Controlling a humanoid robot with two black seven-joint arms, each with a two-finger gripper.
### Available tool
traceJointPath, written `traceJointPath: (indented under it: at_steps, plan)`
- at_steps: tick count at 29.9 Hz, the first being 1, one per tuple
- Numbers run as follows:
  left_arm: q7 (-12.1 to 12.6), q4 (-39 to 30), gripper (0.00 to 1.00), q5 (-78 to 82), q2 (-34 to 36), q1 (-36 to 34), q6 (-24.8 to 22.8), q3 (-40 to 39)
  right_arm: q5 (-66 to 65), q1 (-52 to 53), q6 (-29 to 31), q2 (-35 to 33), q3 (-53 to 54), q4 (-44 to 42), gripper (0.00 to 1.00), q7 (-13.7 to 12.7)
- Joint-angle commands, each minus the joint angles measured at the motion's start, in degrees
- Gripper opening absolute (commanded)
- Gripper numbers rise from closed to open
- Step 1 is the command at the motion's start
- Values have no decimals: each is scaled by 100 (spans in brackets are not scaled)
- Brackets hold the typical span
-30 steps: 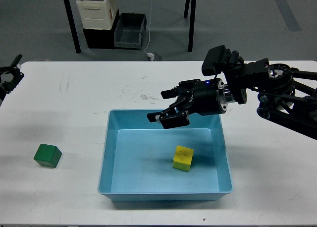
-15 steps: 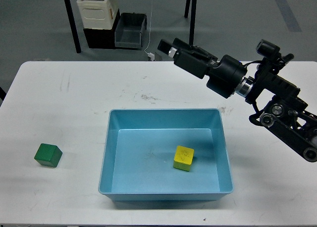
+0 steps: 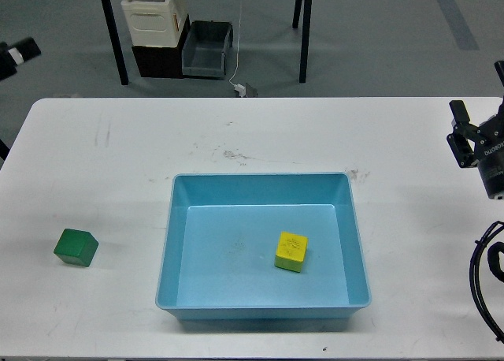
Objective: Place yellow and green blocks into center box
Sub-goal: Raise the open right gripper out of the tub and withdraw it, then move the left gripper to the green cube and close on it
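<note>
The yellow block [image 3: 291, 251] lies inside the light blue box [image 3: 169, 251] at the table's centre, right of the box's middle. The green block [image 3: 76, 247] sits on the white table to the left of the box. A dark part of my right arm [image 3: 479, 147] shows at the right edge, far from both blocks; its fingers are open. A small part of my left arm [image 3: 17, 55] shows at the top left edge, off the table; I cannot tell its state. Neither holds anything that I can see.
The white table [image 3: 252, 140] has scuff marks behind the box. Beyond its far edge, on the floor, stand black table legs [image 3: 114, 38], a white bin [image 3: 153, 14] and a dark crate [image 3: 206, 50]. A black cable [image 3: 482, 282] loops at the right edge.
My right arm, which reached over the box with open fingers, swung up and back and has withdrawn to the right edge. The yellow and green blocks have not moved.
</note>
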Motion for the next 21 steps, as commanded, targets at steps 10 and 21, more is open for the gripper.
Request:
traceJointPath:
  at_steps: [10,21]
  plan:
    - [1,-474,100,2643,1226,-146,132,1936,187,-1241,25,-16,562,110,100,222]
    - [1,-457,100,2997,1016,-173,88,3185,187,-1338,16,37,535,110,100,222]
